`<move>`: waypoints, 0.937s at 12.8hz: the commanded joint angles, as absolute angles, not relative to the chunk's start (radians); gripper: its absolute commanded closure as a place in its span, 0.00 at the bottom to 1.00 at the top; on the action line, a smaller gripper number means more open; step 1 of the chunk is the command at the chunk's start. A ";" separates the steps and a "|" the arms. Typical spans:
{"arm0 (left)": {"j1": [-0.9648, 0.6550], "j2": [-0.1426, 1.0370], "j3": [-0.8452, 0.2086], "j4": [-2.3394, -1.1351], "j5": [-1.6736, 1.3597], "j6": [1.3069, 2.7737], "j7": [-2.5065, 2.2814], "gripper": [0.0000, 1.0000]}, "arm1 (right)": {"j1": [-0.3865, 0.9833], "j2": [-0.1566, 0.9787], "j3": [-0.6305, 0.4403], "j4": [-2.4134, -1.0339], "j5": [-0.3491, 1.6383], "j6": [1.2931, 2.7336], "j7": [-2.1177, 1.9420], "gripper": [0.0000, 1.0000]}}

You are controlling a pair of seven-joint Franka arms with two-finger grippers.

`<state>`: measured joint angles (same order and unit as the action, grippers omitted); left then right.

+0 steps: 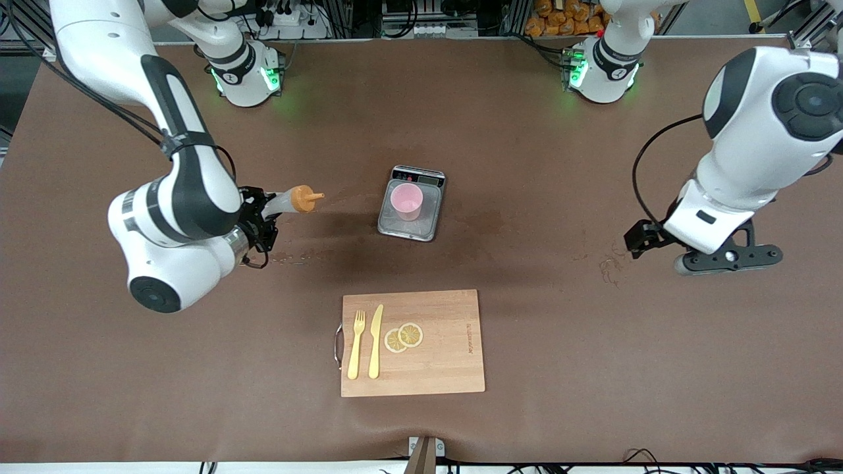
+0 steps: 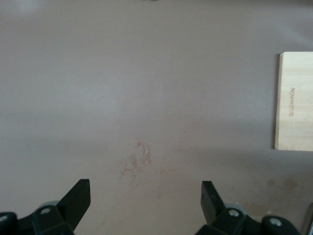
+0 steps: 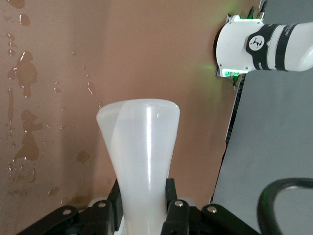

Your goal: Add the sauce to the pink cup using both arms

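Right end effector (image 1: 267, 214): clamped on sauce bottle (image 1: 290, 201), held sideways over table (image 1: 527, 164), nozzle toward pink cup (image 1: 406, 201), apparently empty, on scale (image 1: 411, 227). Left end effector (image 2: 145, 198): spread wide, moving.

The brown bench (image 1: 560, 368) carries a steel scale (image 1: 409, 227) near its middle. Nearer to the front camera lies a wooden cutting board (image 1: 435, 368). Small wet stains (image 1: 299, 257) mark the surface.
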<state>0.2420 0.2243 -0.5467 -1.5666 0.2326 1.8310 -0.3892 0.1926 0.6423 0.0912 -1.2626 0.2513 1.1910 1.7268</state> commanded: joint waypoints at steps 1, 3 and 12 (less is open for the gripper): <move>0.247 0.207 -0.551 -1.522 0.212 1.737 -0.368 0.00 | 0.254 0.632 0.083 -1.261 0.178 1.181 1.795 0.69; 0.265 0.207 -0.552 -1.494 0.213 1.701 -0.368 0.00 | 0.270 0.635 0.083 -1.261 0.167 1.181 1.813 0.69; 0.281 0.176 -0.549 -1.489 0.192 1.649 -0.365 0.00 | 0.388 0.653 0.083 -1.267 0.088 1.181 1.960 0.69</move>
